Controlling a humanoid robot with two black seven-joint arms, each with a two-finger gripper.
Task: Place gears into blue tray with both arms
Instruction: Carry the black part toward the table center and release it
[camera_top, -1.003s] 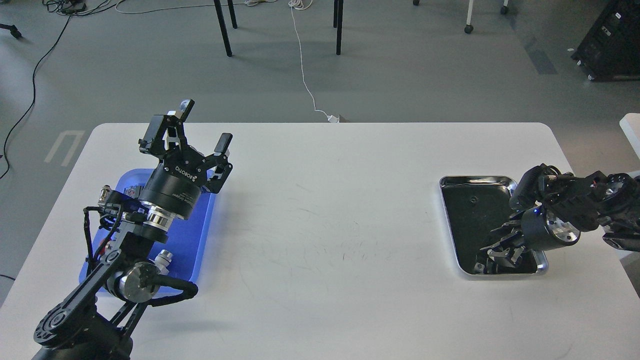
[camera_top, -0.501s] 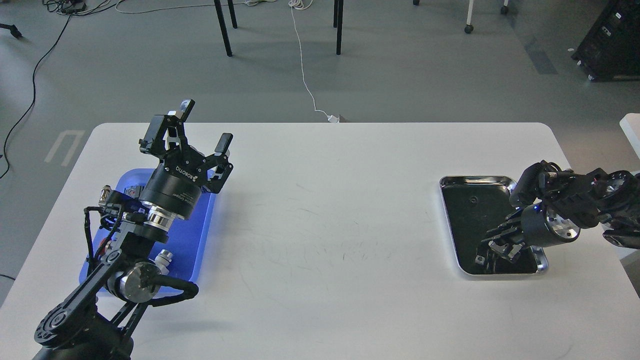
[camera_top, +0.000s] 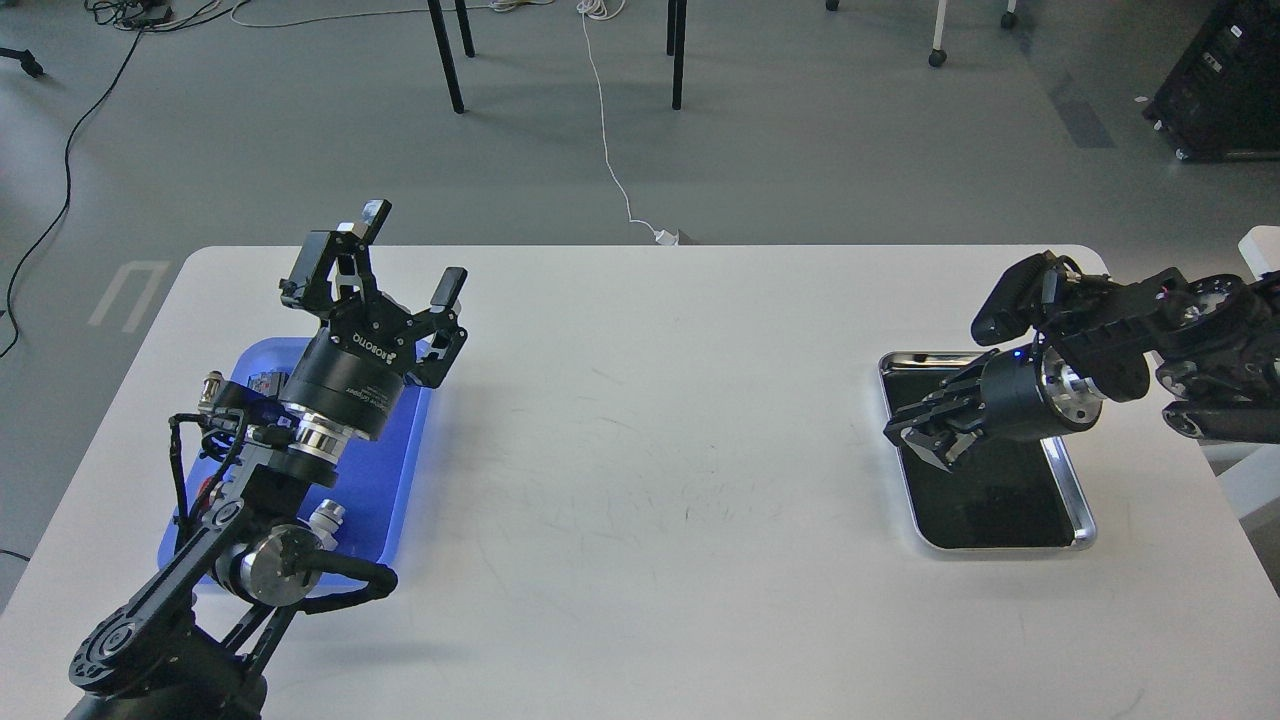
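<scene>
My right gripper (camera_top: 915, 440) hangs above the silver tray (camera_top: 1083, 520), pointing left; fingers drawn near together, whether on a gear I cannot tell, too small and dark. Blue tray (camera_top: 390, 470) lies far left across the table (camera_top: 660, 420), long axis running near-to-far. Left gripper (camera_top: 405, 255), spread wide, empty, sits over the tray's far end, much nearer than the right.

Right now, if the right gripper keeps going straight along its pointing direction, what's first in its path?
The right gripper points left and slightly down, over the silver tray's left rim. Going straight on, it would likely meet the bare white table just past that rim. Its height above the tray is unclear from this view.
</scene>
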